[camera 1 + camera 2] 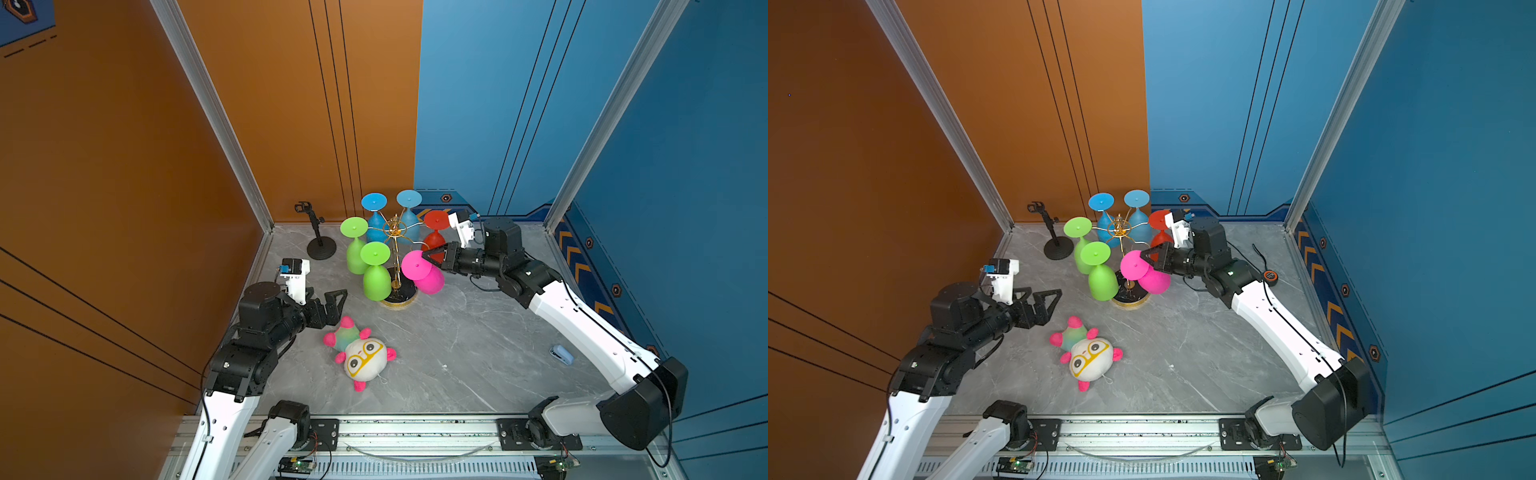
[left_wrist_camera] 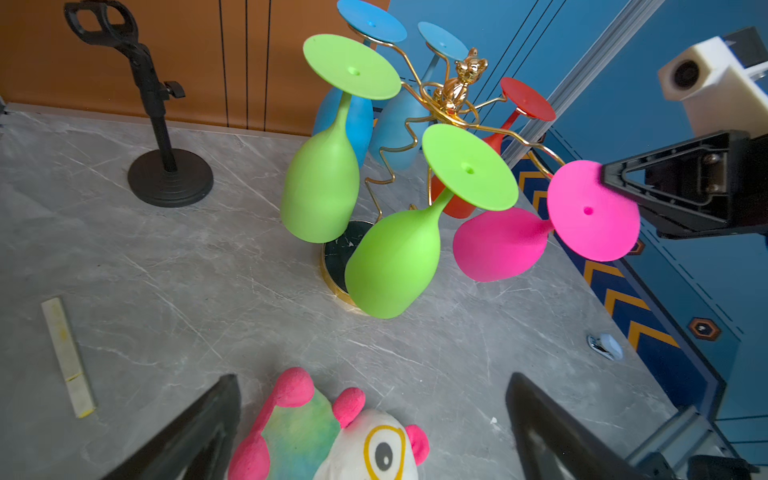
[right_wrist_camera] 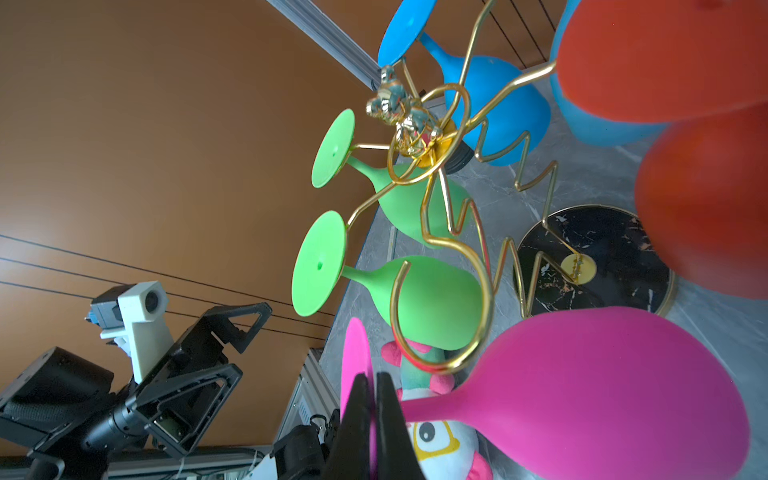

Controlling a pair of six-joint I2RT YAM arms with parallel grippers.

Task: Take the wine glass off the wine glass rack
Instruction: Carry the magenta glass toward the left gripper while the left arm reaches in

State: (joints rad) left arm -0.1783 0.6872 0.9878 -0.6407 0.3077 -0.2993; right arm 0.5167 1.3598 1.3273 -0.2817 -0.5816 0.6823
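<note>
Pinching the rim of the pink wine glass's [image 2: 498,245] foot disc, the right gripper [image 1: 426,254] has its jaws pressed flat on either face of that disc, while the left gripper [image 1: 1045,291] is moving near the left edge of the desk [image 1: 478,353], jaws spread wide and holding nothing. The step in hand looks like the draw-out: the glass is tilted, bowl swung down and inward toward the rack's base, foot at the outer end of a looped arm of the wine glass rack [image 3: 602,237], which stands near the middle of the desk's far edge. Whether the stem has fully cleared the loop's mouth I cannot tell. The next move probably calls for a pull straight outward along the arm's opening, then a lift clear of the neighbouring green glass [image 1: 376,278]. The pink glass is opaque and matte, with a fat rounded bowl, short stem and a flat disc foot dimpled at its centre; held by the rim alone, it may pivot in the grip.
</note>
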